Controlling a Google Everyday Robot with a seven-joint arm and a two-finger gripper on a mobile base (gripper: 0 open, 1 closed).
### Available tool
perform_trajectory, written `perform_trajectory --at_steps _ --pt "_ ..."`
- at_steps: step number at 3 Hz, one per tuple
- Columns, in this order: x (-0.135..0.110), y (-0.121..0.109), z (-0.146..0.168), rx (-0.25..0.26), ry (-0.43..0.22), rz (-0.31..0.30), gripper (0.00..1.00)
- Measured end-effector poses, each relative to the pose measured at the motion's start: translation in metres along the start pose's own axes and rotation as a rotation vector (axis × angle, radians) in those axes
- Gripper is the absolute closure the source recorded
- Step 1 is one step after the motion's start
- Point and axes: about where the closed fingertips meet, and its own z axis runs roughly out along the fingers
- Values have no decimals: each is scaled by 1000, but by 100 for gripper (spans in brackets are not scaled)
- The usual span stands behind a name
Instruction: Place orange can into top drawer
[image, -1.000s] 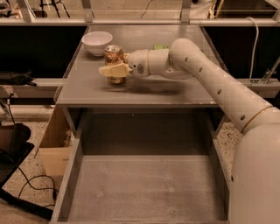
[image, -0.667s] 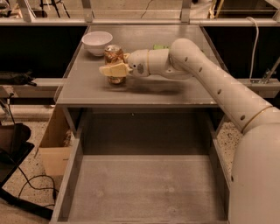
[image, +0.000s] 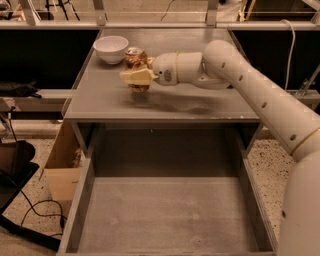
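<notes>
The orange can (image: 135, 57) is held upright just above the grey tabletop (image: 165, 100), just right of a white bowl. My gripper (image: 137, 75) reaches in from the right and its pale fingers (image: 136, 76) are closed around the can's body, with the near finger across its front. The can's base looks to be just above the tabletop. The top drawer (image: 165, 215) is pulled out wide open below the table's front edge, and its flat grey bottom holds nothing.
A white bowl (image: 111, 48) sits at the table's back left. A bit of green (image: 180, 51) shows behind my wrist. My white arm (image: 260, 100) crosses the table's right side. A cardboard box (image: 62, 165) stands left of the drawer, with cables on the floor.
</notes>
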Motion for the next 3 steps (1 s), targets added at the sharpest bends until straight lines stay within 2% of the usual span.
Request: perform_trajectory --at_steps 1,2,3 --pt "-21 40 -35 12 -23 -32 100" --pt "-22 91 -69 25 -28 -54 100" --pt "14 142 -97 20 -18 -53 100"
